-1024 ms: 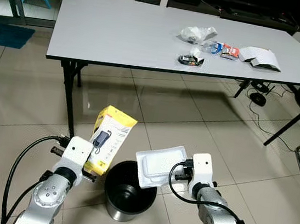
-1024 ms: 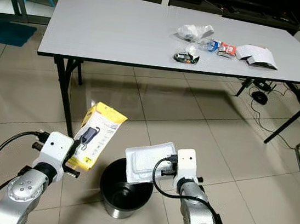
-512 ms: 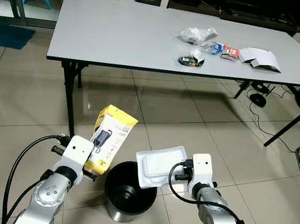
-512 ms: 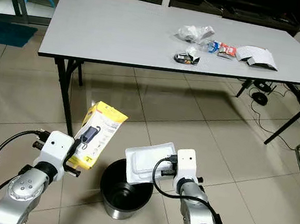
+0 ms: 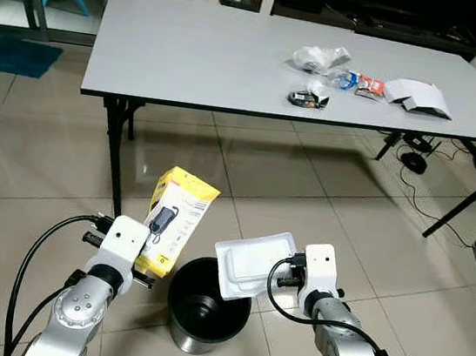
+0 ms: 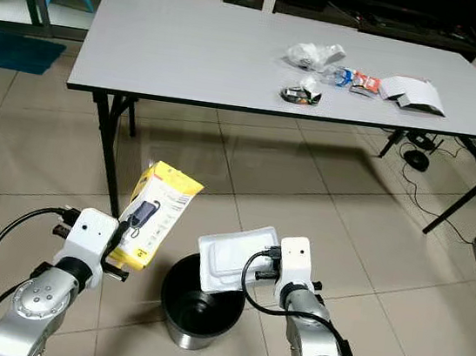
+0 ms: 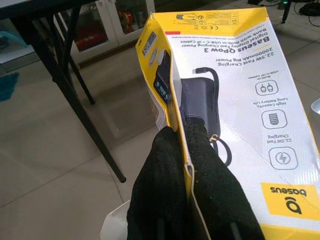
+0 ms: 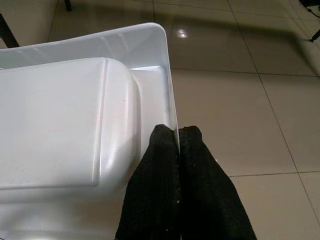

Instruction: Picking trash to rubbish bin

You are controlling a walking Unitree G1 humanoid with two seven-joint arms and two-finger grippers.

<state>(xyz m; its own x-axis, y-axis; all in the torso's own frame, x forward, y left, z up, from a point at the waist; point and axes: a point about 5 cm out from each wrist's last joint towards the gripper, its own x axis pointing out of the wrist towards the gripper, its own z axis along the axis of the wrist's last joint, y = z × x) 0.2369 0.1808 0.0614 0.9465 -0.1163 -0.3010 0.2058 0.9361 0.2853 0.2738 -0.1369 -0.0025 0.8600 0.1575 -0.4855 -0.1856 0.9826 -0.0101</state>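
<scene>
two pieces of trash are held above the floor at the bin [image 5: 207, 304], so the drop-off step is judged to be in hand. the yellow box [image 5: 176, 220] is clamped at its lower end between the fingers of the left gripper [image 7: 187, 165], beside the bin's left rim and not over the opening. the white tray [image 5: 251, 261] is pinched by its edge in the closed right gripper [image 8: 178, 134], with one corner over the bin's right rim. more trash [image 5: 330, 65] lies on the counter [image 5: 193, 49] on its right half. for the next move, each item would need to be brought fully over the opening before the fingers are released, the box more so than the tray.
</scene>
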